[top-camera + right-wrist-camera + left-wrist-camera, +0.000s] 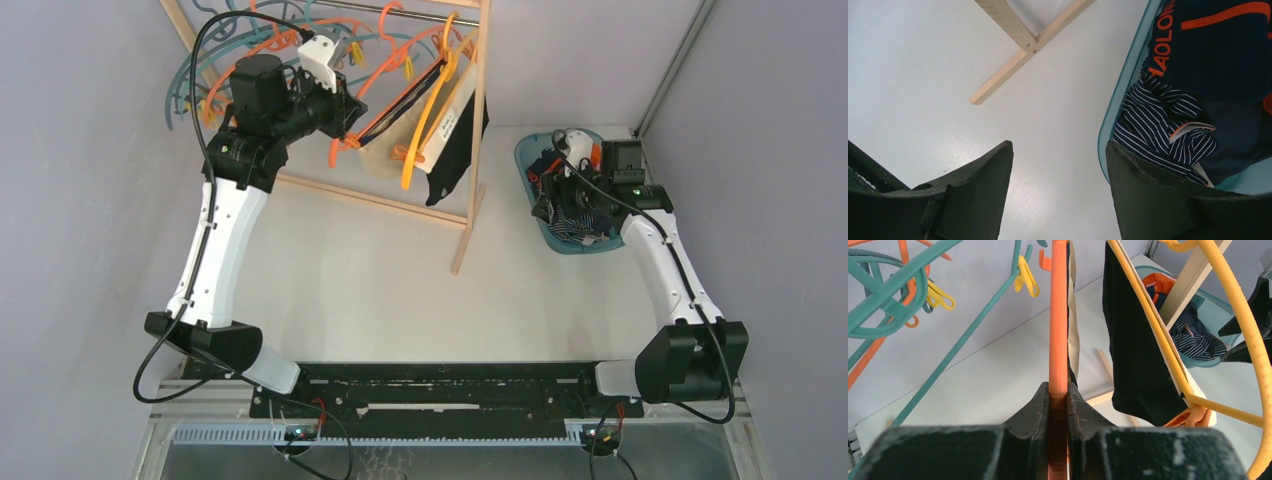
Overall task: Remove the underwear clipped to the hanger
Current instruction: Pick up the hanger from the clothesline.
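Note:
My left gripper [1058,396] is shut on the bar of an orange hanger [1058,315], high at the wooden rack [470,215]. Beige underwear [383,157] hangs from that orange hanger and shows edge-on just right of the bar [1074,340]. Black underwear [1133,345] is clipped to the yellow hanger [1168,355] beside it. My right gripper [1058,147] stands open with nothing between its fingers, at the left rim of the teal basket [1115,105]. Striped navy briefs [1158,120] and navy briefs with orange trim [1218,55] lie in the basket.
Several bare teal and orange hangers [883,295] with yellow clips [1026,277] hang at the rack's left end. The rack's wooden foot [1023,47] lies on the white table between the arms. Grey walls close in on both sides.

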`<state>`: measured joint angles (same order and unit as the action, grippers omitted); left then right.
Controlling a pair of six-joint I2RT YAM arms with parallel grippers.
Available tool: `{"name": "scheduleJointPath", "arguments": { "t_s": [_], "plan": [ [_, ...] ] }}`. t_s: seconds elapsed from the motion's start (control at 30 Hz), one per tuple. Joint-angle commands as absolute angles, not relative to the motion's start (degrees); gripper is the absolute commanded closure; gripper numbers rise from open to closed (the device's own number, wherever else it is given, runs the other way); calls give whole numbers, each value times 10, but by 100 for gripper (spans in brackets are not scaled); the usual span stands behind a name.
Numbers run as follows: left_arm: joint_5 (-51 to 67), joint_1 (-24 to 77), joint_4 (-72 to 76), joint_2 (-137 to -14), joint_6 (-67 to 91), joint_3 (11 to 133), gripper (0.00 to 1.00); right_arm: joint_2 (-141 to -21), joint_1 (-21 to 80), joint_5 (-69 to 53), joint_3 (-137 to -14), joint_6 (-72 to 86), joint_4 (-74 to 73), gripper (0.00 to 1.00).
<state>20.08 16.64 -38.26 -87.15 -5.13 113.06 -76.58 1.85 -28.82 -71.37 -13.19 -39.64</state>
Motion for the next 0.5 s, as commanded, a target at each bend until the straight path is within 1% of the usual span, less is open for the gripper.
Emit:
{"name": "scheduleJointPath", "arguments": {
  "t_s": [0.0, 0.13, 0.33, 0.47],
  "plan": [
    [221, 163, -362, -871, -39, 1158, 100, -750, 15, -301, -713, -130, -374, 33],
    [226, 163, -311, -852, -31, 1123, 100, -753, 13, -302, -713, -132, -376, 33],
    [220, 163, -154, -775, -28, 984, 100, -757, 9, -302, -712, -134, -377, 33],
    [203, 163, -128, -764, -16, 958, 100, -762, 7, -302, -712, -136, -378, 33]
  ]
}}
